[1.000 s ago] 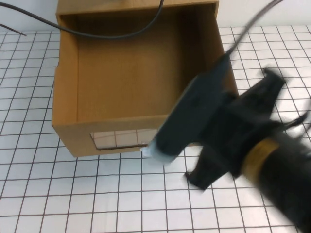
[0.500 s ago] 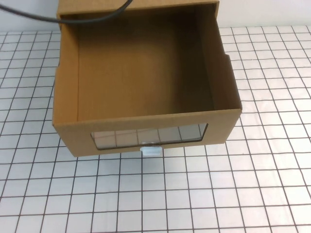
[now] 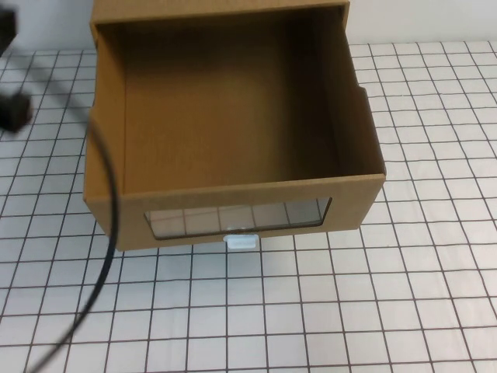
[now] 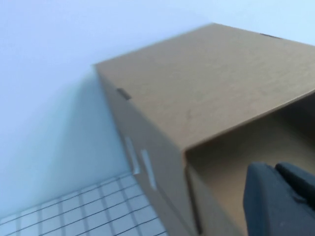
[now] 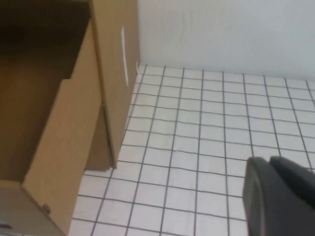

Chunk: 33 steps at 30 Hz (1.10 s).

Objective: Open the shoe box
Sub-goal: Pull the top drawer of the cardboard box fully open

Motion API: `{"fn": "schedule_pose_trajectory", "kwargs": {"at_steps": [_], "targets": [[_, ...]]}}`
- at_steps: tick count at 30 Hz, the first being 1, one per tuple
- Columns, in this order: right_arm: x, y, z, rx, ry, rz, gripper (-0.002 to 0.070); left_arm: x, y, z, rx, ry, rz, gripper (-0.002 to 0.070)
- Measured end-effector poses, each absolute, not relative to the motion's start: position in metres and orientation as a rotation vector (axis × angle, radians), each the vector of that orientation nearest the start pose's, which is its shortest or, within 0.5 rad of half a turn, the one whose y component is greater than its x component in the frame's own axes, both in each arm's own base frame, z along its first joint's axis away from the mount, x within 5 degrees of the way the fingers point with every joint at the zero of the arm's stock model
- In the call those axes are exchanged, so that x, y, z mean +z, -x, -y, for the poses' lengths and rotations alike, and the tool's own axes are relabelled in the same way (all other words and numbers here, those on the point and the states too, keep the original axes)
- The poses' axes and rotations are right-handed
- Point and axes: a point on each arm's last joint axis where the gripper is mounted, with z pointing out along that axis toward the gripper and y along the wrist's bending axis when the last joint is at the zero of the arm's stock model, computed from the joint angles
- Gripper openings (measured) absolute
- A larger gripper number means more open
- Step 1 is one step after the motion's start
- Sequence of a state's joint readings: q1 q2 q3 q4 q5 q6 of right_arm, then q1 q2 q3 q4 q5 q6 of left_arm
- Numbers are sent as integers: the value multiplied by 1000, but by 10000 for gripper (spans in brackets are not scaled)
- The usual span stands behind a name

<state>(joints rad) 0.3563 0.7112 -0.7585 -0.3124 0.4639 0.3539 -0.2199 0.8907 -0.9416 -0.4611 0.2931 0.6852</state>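
Standing open in the upper middle of the overhead frame, the brown cardboard shoe box (image 3: 365,198) shows its bare brown inside to the raised camera, its back end running beneath an outer cover (image 3: 217,8) at the top edge of the frame. The front wall, facing the lower part of the frame, carries a long clear window (image 3: 237,217) through which the grid lines behind it can be read, and a small white tab (image 3: 242,239) sits just under that window at the wall's lower edge, touching the box. The box rests on a white table (image 3: 388,311) ruled in a black grid that fills the lower half of the frame. A blurred black cable (image 3: 109,225) curves down the left side of the frame, crossing the box's left front corner, and a dark shape (image 3: 14,113) too blurred to identify sits at the upper left edge. The left gripper (image 4: 275,177), seen only from its own wrist camera, hangs up and away from the box, off to its left; whether it is spread or pressed together cannot be told. The right gripper (image 5: 270,169), outside the overhead frame, hangs above the gridded table beside the box's side wall and apart from it, pressed together.
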Motion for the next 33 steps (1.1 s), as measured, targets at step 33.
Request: {"fn": "schedule_pose_trajectory", "kwargs": {"at_steps": [33], "targets": [[305,-118,-42,346,182,-1704,-13,184,-68,20,-116,-343,-1754,-3]]}}
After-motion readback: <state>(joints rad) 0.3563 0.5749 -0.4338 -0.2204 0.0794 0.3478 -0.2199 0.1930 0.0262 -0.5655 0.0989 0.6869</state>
